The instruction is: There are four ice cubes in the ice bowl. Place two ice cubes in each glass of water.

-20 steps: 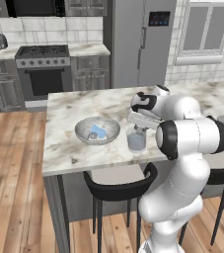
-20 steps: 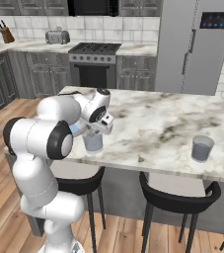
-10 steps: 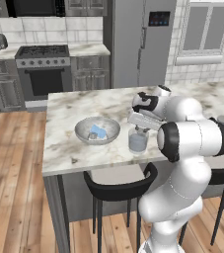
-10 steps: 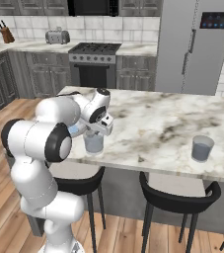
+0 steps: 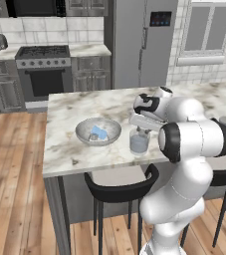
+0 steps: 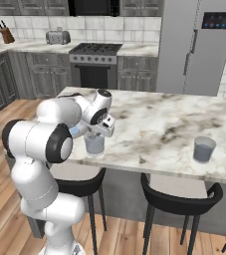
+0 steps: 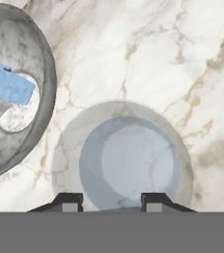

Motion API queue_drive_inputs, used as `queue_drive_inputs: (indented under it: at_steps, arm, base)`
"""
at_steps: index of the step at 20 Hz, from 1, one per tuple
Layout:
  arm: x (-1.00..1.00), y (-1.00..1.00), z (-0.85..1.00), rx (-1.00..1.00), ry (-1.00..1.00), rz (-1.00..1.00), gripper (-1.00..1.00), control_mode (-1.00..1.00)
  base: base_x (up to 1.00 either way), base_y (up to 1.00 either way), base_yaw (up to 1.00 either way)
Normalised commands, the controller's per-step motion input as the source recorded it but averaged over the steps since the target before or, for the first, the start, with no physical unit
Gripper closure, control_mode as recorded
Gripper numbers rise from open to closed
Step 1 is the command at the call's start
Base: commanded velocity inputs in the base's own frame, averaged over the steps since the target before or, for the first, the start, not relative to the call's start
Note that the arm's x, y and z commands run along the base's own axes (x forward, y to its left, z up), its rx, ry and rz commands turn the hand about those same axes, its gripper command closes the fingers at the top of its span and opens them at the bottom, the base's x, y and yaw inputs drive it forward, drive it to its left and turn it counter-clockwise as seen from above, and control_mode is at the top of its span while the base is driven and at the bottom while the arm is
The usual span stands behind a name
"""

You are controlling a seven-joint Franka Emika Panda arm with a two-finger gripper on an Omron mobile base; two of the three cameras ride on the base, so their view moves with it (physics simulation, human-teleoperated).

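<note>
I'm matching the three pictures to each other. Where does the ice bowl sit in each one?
Left base view: ice bowl left of centre on the counter.
Right base view: partly hidden behind the arm.
Hand view: upper left edge.
Shared landmark: the glass of water beside it.

Ice bowl (image 7: 39, 99) cut by frame edge; cube count unclear.

Glossy white arm (image 5: 194, 144) built of rounded, bulbous shells, with dark grey-black rings at the joints. Beside the glass (image 5: 139, 142), a white hand with a black band and a flat pale grey gripper (image 7: 111, 200) body. Two small dark fingertips (image 7: 68, 200), blocky, each with a lighter grey square face.
</note>
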Motion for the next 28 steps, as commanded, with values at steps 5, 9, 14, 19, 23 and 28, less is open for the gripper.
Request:
queue_drive_inputs:
  at_steps: [5, 9, 14, 19, 23, 28]
  arm:
    - [0.14, 0.0, 0.0, 0.0, 0.0, 0.0, 1.0, -1.0]
    - [0.1, 0.0, -0.05, 0.0, 0.01, 0.0, 1.0, -1.0]
    - [0.06, 0.0, -0.16, 0.01, 0.03, 0.0, 1.0, -1.0]
    - [0.04, 0.0, -0.09, 0.01, 0.02, 0.0, 1.0, -1.0]
    - [0.0, 0.0, 0.0, 0.02, 0.0, 0.0, -1.0, -1.0]
    - [0.0, 0.0, 0.0, 0.02, 0.0, 0.0, -1.0, -1.0]
  base:
    - [0.0, 0.0, 0.0]
    - [0.0, 0.0, 0.0]
    - [0.0, 0.0, 0.0]
    - [0.0, 0.0, 0.0]
    - [0.0, 0.0, 0.0]
    - [0.0, 0.0, 0.0]
